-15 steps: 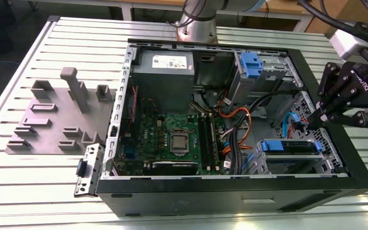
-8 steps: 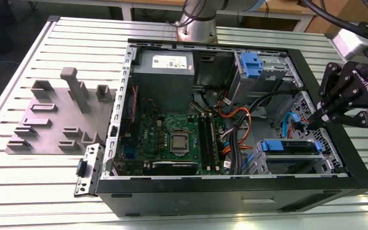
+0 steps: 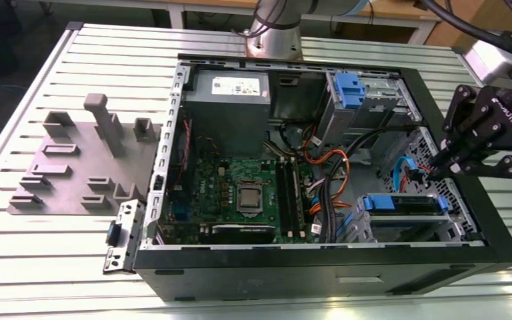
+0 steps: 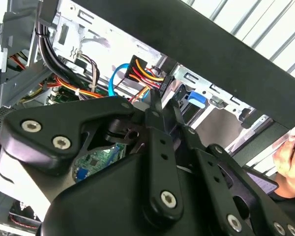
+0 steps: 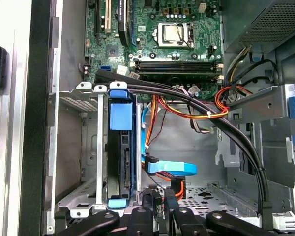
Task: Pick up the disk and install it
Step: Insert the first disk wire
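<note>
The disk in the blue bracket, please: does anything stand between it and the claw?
In the first wrist view the disk sits in its metal cage with the claw close beside it. Only a blue cable and some orange and red wires run between them, alongside the disk; black cables cross the cage's other end.

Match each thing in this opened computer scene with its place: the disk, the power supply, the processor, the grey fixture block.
Things:
1. disk
2. power supply
3. processor
4. grey fixture block

Places:
A. on the slatted table, outside the case
B. in the middle of the green motherboard
C. in the metal cage close to the gripper
D. in the case's corner by the arm's base

Pairs: 1-C; 2-D; 3-B; 4-A
</note>
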{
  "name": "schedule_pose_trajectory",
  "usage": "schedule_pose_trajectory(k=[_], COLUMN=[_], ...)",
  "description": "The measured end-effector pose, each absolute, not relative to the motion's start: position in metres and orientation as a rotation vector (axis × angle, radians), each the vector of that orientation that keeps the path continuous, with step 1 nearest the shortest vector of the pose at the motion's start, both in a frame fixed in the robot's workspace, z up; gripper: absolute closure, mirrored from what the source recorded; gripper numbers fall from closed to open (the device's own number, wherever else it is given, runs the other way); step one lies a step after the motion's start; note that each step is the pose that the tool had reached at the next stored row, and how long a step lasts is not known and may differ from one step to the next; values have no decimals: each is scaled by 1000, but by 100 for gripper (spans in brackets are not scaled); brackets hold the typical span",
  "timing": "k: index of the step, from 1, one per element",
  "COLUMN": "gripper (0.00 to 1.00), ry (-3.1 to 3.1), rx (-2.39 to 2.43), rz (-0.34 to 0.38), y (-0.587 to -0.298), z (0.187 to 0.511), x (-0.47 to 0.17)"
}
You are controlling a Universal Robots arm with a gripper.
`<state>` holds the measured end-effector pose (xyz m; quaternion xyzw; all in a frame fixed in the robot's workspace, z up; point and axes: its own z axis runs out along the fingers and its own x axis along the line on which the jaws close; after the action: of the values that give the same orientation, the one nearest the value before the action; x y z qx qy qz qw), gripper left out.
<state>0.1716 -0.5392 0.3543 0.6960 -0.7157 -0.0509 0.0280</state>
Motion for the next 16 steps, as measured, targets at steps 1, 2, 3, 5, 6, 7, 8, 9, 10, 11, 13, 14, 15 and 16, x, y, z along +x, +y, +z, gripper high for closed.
schedule_pose_trajectory(k=[1, 2, 3, 5, 6, 7, 8, 9, 10, 11, 13, 14, 15, 16], gripper=[76, 76, 75, 69, 69, 69, 69, 69, 69, 69, 69, 69, 69, 69], ry=[-2204, -2198, -2188, -2165, -2155, -2147, -2144, -2141, -2140, -2140, -2139, -2139, -2139, -2139], rx=[2153, 2159, 2168, 2191, 2199, 2206, 2210, 2212, 2213, 2213, 2214, 2214, 2214, 2214], rz=[-157, -156, -156, -155, -155, -154, -154, -154, -154, -154, -154, -154, -154, -154], y=[-539, -539, -539, -539, -539, -539, -539, -539, -539, -539, -539, -539, -539, -539], z=[354, 354, 354, 354, 354, 354, 354, 354, 353, 352, 350, 349, 348, 347], x=[172, 172, 172, 172, 172, 172, 172, 172, 172, 172, 172, 172, 172, 172])
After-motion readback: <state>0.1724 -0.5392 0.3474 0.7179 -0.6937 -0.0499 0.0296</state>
